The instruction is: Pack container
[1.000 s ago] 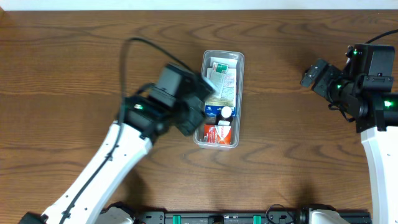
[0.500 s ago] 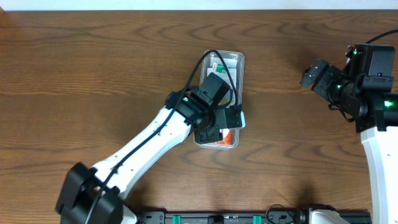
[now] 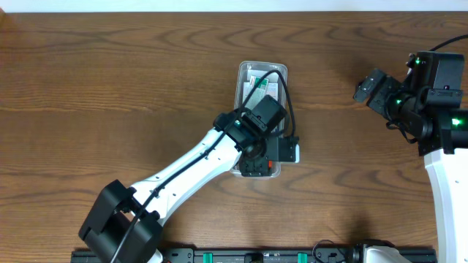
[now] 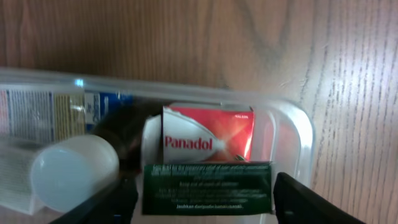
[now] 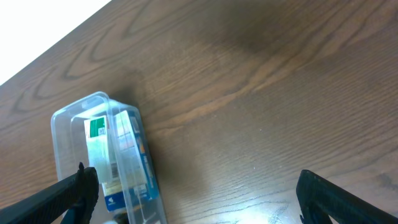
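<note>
The clear plastic container (image 3: 262,66) lies in the middle of the table and holds several small boxes. It also shows in the left wrist view (image 4: 305,134) and the right wrist view (image 5: 78,115). My left gripper (image 3: 258,162) hangs over the container's near end, letting go of a dark green box (image 4: 207,186). The box is by a red Panadol box (image 4: 208,134) inside the container. A white-capped bottle (image 4: 71,171) lies beside them. My right gripper (image 3: 364,86) is open and empty above bare table (image 5: 199,202), well to the right of the container.
Brown wooden table all round the container. A blue and white carton (image 5: 140,168) lies along the container's side wall. The right arm's body (image 3: 439,95) stands at the right edge.
My left arm has swung right and toward the front, from the container's left side to over its near end. The right arm has not moved.
</note>
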Tool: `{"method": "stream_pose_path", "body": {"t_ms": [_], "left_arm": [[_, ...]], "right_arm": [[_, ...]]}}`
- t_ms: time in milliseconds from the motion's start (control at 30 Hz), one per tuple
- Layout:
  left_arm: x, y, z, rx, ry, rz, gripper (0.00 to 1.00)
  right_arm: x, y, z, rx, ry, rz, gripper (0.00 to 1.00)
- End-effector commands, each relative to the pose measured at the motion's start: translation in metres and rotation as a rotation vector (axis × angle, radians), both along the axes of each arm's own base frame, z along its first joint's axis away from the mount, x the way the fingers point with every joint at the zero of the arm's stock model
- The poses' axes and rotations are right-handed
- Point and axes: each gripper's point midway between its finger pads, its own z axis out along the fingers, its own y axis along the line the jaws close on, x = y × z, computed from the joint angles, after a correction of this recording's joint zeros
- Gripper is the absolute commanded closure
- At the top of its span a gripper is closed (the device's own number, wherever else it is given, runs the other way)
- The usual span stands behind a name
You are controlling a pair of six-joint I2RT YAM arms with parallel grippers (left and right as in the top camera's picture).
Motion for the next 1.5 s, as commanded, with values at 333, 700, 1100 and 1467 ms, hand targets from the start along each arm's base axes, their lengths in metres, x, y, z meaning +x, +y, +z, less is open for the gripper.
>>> {"method": "stream_pose_path", "body": {"t_ms": [333,700,1100,1467], "left_arm": [[0.008,0.004,0.051,-0.087,-0.083,0.193,0.02],[0.012,0.025,0.118,-0.247,-0.182,0.419,0.13],[0.053,0.078,0.094,-0.143,-0.210,0.846,0.34],[0.075,0.241,0.162,-0.361,-0.321,1.592,0.02]], "right_arm": [[0.001,-0.002,0.002,0.004,-0.004,-0.010,0.01],[0.001,-0.001,0.002,0.004,-0.003,-0.010,0.01],[0.001,-0.002,0.002,0.004,-0.003,-0.010,0.01],[0.001,-0.002,0.002,0.004,-0.004,-0.010,0.01]]}}
